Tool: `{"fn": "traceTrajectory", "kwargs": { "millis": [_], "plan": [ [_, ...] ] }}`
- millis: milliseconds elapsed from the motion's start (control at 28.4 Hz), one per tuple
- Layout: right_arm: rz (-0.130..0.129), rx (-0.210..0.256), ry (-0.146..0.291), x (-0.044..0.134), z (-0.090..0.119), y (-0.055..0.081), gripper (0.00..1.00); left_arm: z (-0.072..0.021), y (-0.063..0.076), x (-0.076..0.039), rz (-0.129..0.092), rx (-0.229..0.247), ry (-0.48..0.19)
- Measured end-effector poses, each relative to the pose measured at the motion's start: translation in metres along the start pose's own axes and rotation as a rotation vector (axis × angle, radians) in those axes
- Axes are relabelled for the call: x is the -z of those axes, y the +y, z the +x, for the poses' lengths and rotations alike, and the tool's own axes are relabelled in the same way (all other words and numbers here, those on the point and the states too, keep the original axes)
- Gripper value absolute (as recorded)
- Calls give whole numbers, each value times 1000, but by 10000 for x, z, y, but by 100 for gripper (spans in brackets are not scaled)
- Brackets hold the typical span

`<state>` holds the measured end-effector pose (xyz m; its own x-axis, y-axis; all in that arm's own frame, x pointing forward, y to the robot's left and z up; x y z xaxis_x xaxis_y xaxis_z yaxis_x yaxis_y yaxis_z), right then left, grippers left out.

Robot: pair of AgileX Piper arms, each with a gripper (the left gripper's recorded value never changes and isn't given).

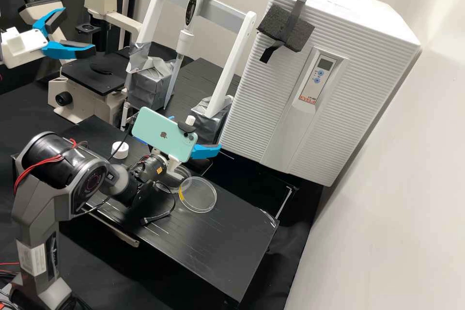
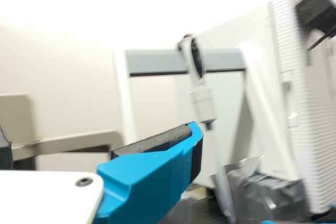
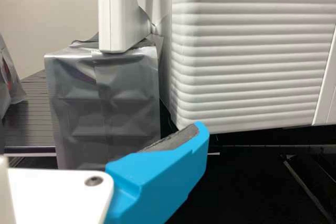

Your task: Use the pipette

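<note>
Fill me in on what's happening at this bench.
Nothing has taken hold of the pipette yet; it hangs upright on its white stand, whose legs sit on tape-wrapped blocks. The left gripper is open and empty, raised beside the microscope, facing the pipette but well apart from it. The right gripper sits low over the black platform, close to the petri dish and the nearer taped block.
</note>
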<state>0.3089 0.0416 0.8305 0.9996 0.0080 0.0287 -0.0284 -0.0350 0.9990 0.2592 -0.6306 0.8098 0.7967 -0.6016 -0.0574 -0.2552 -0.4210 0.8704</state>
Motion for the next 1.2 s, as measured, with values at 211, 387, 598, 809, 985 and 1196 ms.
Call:
{"fn": "traceTrajectory", "kwargs": {
  "millis": [211,387,598,809,985,1196],
  "plan": [
    [0,0,0,0,0,0,100,129,14,-148,-25,-15,-50],
    [0,0,0,0,0,0,100,268,-22,-235,-37,-11,-75],
    [0,-5,5,23,-11,21,100,400,-182,-261,-23,60,-68],
    [31,-58,103,323,-180,204,100,450,-321,-226,-33,112,-34],
    [47,-71,222,668,-224,258,100,457,-379,-216,-35,128,-28],
    [52,-50,294,1054,-25,319,100,461,-394,-173,-31,133,-17]
  ]
}}
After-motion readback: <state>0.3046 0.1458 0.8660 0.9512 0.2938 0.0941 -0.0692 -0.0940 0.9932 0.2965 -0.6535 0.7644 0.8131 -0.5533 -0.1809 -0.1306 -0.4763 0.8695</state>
